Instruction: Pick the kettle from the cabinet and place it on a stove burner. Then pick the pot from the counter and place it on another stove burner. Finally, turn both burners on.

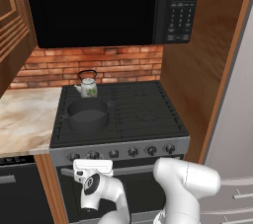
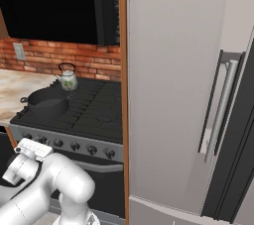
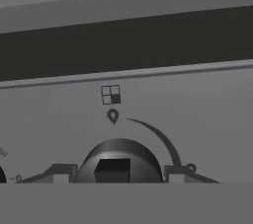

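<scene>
Hand view: a stove knob (image 3: 118,161) sits bottom centre, dead ahead between the gripper (image 3: 114,177) tips flanking it, not visibly clamped. Kettle (image 1: 88,85) and pot (image 1: 88,114) already sit on left burners.

No words or numbers are legible anywhere. On the stove's steel knob panel (image 3: 197,114), above a dark knob (image 3: 118,161), sits a small four-square burner symbol (image 3: 110,94) with its lower right square filled, a teardrop marker (image 3: 113,116) below it, and a tapering curved line arcing rightward. The microwave's keypad (image 1: 180,18) markings are too blurred to read.
</scene>
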